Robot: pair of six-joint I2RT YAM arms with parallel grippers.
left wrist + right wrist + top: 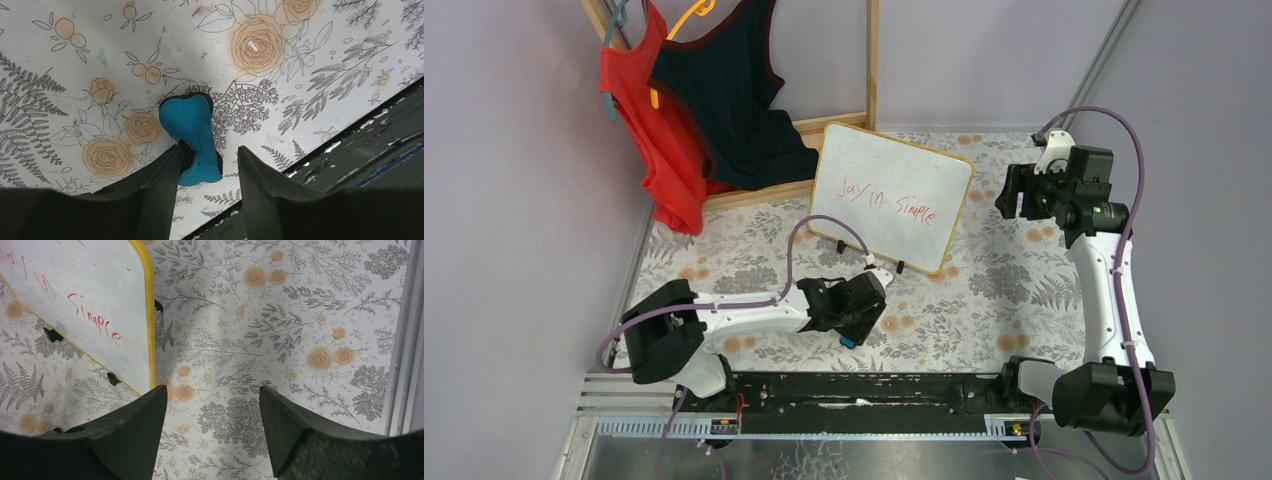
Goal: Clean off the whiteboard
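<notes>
Straddling a blue object (187, 117), the left pincer (210, 150) stands parted — the right pincer (212, 390) gapes near the whiteboard (90, 300).

The left arm (739, 312) lies low across the lower left of the overhead view and reaches rightward toward the middle. The left gripper (856, 322) is tipped down, its fingers (155, 182) standing parted. The right arm (1106, 290) climbs the right edge from its base and bends at the top. The right gripper (1014, 195) points left, jaws spread wide.
</notes>
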